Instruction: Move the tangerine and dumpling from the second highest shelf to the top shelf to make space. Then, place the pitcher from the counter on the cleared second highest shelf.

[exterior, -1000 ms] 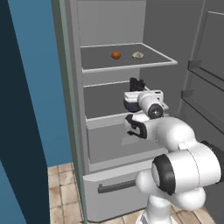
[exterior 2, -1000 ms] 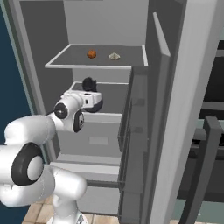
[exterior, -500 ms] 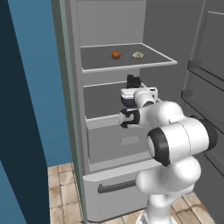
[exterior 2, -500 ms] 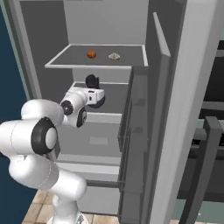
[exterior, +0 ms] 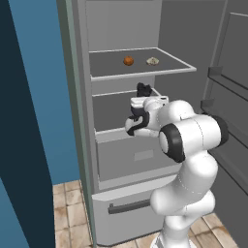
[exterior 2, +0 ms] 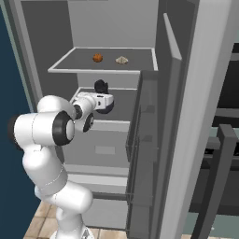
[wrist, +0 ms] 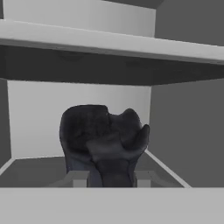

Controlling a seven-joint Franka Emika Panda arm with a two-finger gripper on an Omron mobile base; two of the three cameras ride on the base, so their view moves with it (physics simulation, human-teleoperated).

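Note:
The tangerine (exterior: pixel 128 60) (exterior 2: pixel 97 58) and the dumpling (exterior: pixel 152 61) (exterior 2: pixel 122 60) lie side by side on the top shelf (exterior: pixel 169 60) (exterior 2: pixel 70 64). My gripper (exterior: pixel 144 99) (exterior 2: pixel 99 95) (wrist: pixel 111 177) is shut on the dark pitcher (exterior: pixel 143 89) (exterior 2: pixel 100 85) (wrist: pixel 103 135). It holds the pitcher upright over the second highest shelf (exterior: pixel 111 111) (exterior 2: pixel 125 105) (wrist: pixel 35 168), just under the top shelf. Whether the pitcher's base touches the shelf I cannot tell. The counter is out of view.
The fridge's grey drawer front (exterior: pixel 135 155) sits under the shelves, with a handled drawer (exterior: pixel 128 207) lower down. The open fridge door (exterior: pixel 227 82) (exterior 2: pixel 154 140) with its bins stands close on the right. A blue wall (exterior: pixel 38 121) is on the left.
The arm has folded up, its elbow swinging toward the fridge. The hand with the pitcher has shifted deeper into the fridge over the second highest shelf. Tangerine and dumpling have stayed put.

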